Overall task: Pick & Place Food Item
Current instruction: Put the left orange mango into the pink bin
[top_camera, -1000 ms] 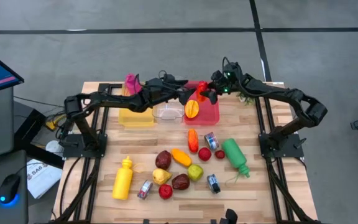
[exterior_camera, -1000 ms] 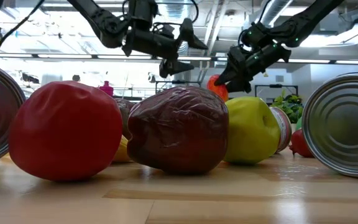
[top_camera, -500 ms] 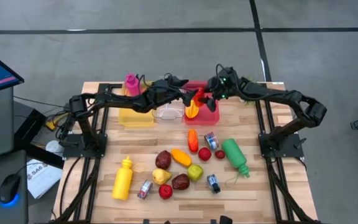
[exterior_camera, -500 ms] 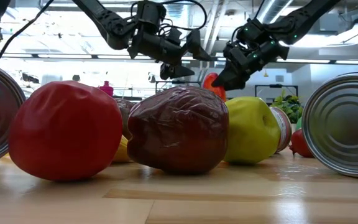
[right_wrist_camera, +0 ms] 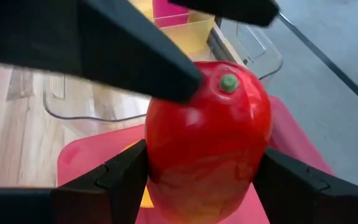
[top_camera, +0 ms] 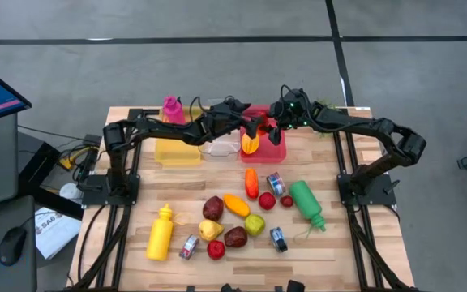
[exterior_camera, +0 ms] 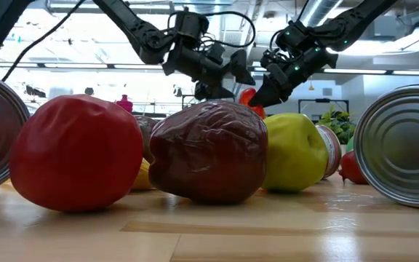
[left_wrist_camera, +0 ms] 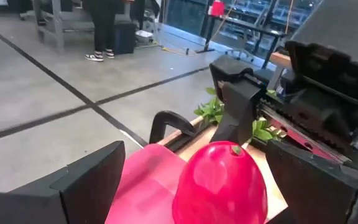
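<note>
Nearest you on the table lie a yellow bottle, small cans and a cluster of fruit around the dark red fruit, with a green bottle to the right; none of it blocks the arms above. At the far edge sit a yellow bin, a clear container and the pink bin. Over that pink bin, your right gripper is clamped on the red mango, while the left gripper, fingers spread wide, straddles it without gripping.
</note>
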`<action>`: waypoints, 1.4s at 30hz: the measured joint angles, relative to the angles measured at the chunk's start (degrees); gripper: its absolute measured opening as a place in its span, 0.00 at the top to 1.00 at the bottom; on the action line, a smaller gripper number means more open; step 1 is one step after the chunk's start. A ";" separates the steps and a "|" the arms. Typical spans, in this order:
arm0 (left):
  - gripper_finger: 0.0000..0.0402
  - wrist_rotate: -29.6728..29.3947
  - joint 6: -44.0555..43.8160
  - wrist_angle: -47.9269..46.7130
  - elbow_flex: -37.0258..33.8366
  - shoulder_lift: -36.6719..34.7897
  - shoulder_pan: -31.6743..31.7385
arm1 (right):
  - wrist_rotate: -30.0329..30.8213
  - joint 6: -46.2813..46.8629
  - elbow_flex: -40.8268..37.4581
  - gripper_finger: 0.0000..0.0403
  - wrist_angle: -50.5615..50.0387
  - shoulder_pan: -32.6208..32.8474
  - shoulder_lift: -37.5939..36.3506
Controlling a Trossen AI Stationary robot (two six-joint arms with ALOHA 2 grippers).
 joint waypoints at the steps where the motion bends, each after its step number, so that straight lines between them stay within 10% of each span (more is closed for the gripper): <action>1: 0.06 0.09 -0.09 -0.66 0.34 0.08 0.00 | 0.12 -0.02 0.00 0.37 -0.04 -0.02 0.00; 42: 0.06 -2.19 0.00 -10.41 2.20 1.07 0.04 | 3.77 0.02 -0.02 0.37 0.43 -0.17 0.04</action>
